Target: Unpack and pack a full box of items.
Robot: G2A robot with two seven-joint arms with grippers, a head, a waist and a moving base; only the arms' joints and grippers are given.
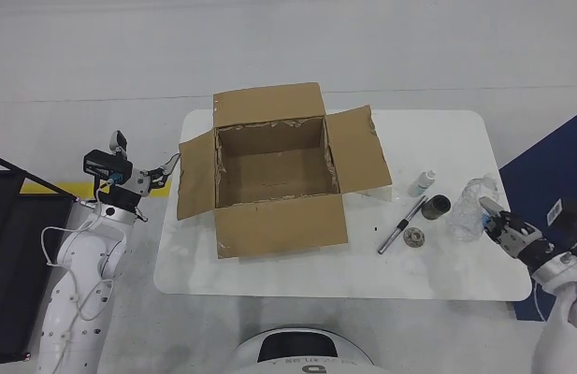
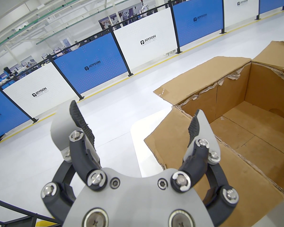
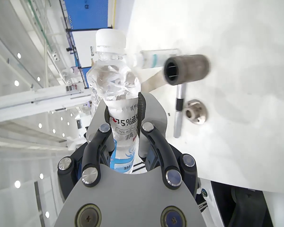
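- Cardboard box (image 1: 274, 178) stands on the table (image 1: 438, 271) with all four flaps folded out, just ahead of my left end effector (image 2: 136, 112). Its floor looks bare, so I judge the unpacking is done or nearly so.
- The left end effector has its fingers spread wide with nothing between them. It hangs off the table's edge beside the nearest flap. I read that as parked clear of the opening while the other arm works.
- My right end effector (image 3: 124, 119) is clamped on the label band of a clear, crumpled bottle (image 3: 113, 81), cap pointing away from the wrist. Holding it low on the body keeps the soft upper part free, though the walls look thin and may give under the squeeze.
- I can't tell whether the bottle touches the table or is lifted just off it.
- Beyond the right end effector's fingertips, between it and the box, lie the other items. They are a small bottle (image 3: 156, 58), a dark sleeve (image 3: 187, 69) standing on end, a metal rod (image 3: 178, 116) and a flanged nut (image 3: 195, 112) just beside the rod.
- They sit grouped and clear of the flaps, which I take as staging within this arm's reach for repacking.
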